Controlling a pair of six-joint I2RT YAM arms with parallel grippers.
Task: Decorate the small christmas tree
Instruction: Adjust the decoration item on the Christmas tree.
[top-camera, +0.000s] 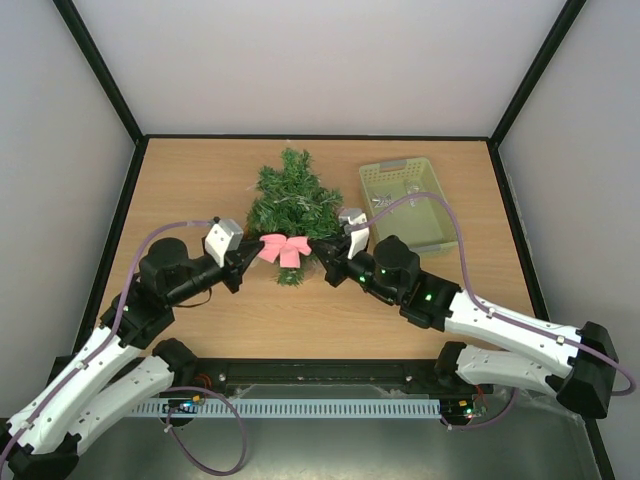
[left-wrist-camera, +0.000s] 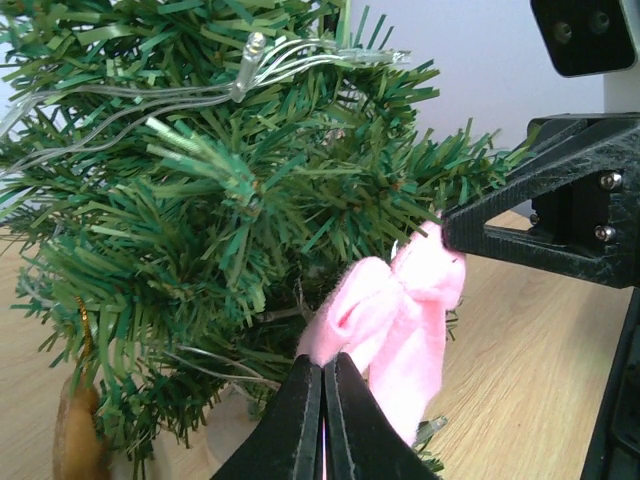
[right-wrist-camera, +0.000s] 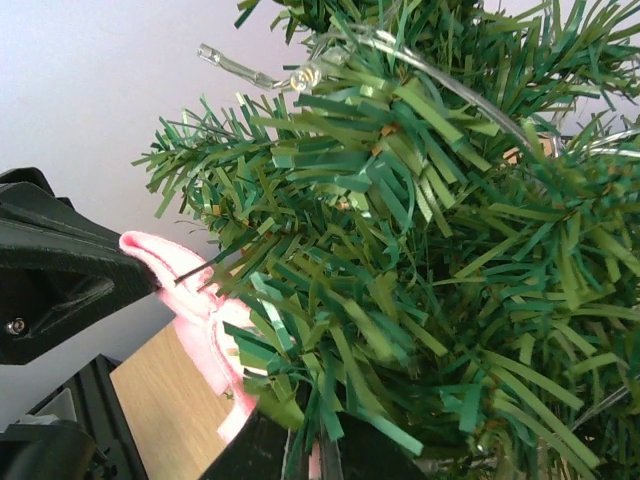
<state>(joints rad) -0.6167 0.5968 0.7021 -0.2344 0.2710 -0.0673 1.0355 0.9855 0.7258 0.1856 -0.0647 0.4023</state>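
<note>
The small christmas tree (top-camera: 292, 200) sits mid-table, just left of a pale green basket (top-camera: 366, 195), with a clear string of lights (left-wrist-camera: 250, 48) threaded through its upper branches. A pink bow (top-camera: 284, 248) hangs at its near, lower branches, pinched from both sides. I'd guess that is so one arm steadies it while the other works it into the needles. The left gripper (top-camera: 252, 254) reaches in low from the left, fingers fully closed on one loop. The right gripper (top-camera: 320, 250) comes from the right, elbow bent, closed tight at the bow's other side among the branches.
</note>
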